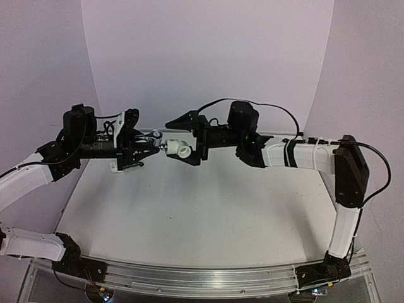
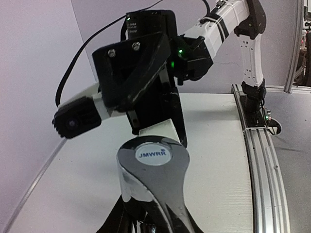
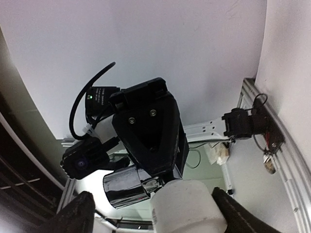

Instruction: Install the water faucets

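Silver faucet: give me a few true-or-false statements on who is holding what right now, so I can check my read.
1. The left gripper is shut on the silver faucet. True.
2. The right gripper is clamped tight on the white fitting. False: its fingers stand apart on either side of the fitting, with gaps.
3. The faucet rests on the table. False: it is held in the air above it.
4. The white fitting sits at the faucet's end, between the two grippers. True.
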